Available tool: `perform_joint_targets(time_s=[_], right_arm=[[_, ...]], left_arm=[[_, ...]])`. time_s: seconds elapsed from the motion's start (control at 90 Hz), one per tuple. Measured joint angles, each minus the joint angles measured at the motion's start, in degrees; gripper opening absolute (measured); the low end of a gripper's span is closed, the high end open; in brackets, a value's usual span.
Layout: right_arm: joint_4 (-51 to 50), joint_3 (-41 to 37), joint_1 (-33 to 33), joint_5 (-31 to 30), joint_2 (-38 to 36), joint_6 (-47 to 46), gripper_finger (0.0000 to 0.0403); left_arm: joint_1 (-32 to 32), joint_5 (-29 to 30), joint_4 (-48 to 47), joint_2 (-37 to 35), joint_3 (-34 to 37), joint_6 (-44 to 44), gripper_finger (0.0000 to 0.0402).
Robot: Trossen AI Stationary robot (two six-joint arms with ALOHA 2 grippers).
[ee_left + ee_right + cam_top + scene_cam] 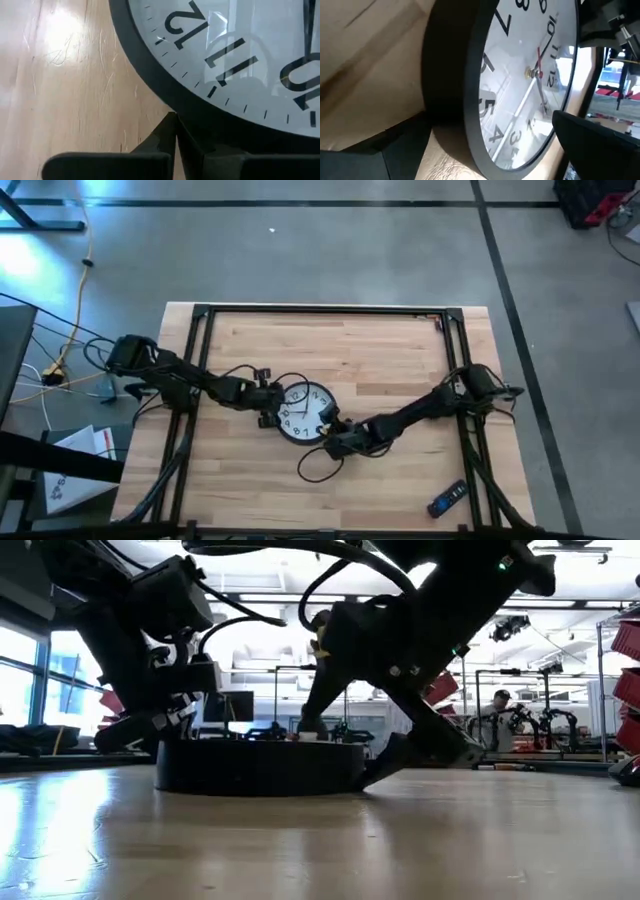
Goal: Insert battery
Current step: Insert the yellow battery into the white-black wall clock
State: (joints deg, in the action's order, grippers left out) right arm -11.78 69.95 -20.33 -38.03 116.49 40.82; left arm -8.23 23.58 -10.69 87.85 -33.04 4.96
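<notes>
Pale wooden table (400,370) boards are bounded by a black frame, with grey concrete floor seen around them; a wall clock (306,412) is laid face up near the table centre, its black rim and white dial being visible. The left gripper (268,406) is positioned against the clock's left rim; its fingers (165,145) are pressed together at the rim edge. The right gripper (332,438) is set at the clock's near-right rim; its jaws are spread, with the rim held between them. A small black-and-blue object (447,499) is seen lying near the table's near-right corner, well apart from the clock.
</notes>
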Motion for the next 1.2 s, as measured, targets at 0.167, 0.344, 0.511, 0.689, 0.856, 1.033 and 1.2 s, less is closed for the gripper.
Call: perform_joint_targets(time_s=[0.167, 0.344, 0.511, 0.689, 0.856, 1.033, 1.2], right_arm=[[-0.18, 1.34, -1.18, 0.95, -1.20, -0.56, 0.0377], [-2.11, 1.19, -0.13, 5.99, -0.61, -9.40, 0.0376], [-2.92, 0.44, 0.37, 4.11, -0.83, -12.40, 0.0376], [-4.49, 1.62, -0.35, 2.29, -2.92, -13.20, 0.0376], [-7.92, 2.00, 1.14, 5.92, -5.59, -25.56, 0.0376], [-10.74, 1.97, 2.79, 12.45, -6.23, -36.92, 0.0376], [-12.60, -0.48, 3.17, 16.19, -6.15, -44.65, 0.0376]], left_arm=[[-0.03, 0.29, -0.25, -0.02, 0.00, -0.95, 0.0000], [-0.09, 0.39, -0.09, -0.02, -0.02, -1.63, 0.0000], [-0.11, -0.08, -0.28, -0.02, -0.09, -1.57, 0.0000], [-0.22, -0.34, -2.01, -0.84, -0.13, -1.17, 0.0000], [-0.25, -0.27, -3.91, -1.66, -0.11, -1.24, 0.0000], [-0.24, 0.19, -4.40, -1.77, -0.11, -1.13, 0.0000], [-0.48, 0.39, -5.79, -1.79, -0.11, 0.67, 0.0000]])
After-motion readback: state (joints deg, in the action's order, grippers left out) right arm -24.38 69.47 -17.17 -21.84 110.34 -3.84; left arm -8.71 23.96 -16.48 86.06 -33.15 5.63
